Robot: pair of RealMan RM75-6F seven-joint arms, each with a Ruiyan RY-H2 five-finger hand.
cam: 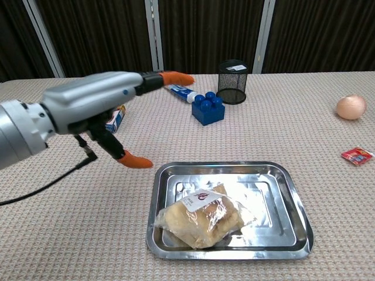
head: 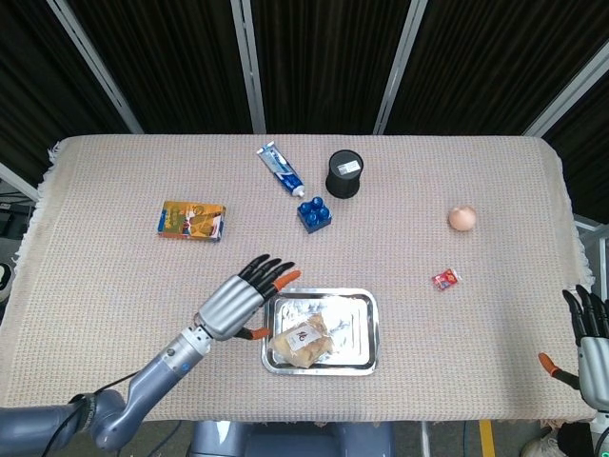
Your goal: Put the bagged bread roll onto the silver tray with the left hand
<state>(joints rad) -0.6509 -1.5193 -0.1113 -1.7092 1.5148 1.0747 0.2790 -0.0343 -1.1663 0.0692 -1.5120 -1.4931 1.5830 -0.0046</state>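
Observation:
The bagged bread roll lies in the front left part of the silver tray, a white label on top. My left hand hovers just left of the tray, fingers spread straight, holding nothing and clear of the bag. My right hand rests at the table's right front edge, fingers extended, nothing in it; the chest view does not show it.
Behind the tray stand a blue block, a black mesh cup and a toothpaste tube. An orange box lies far left. An egg and a red packet lie right.

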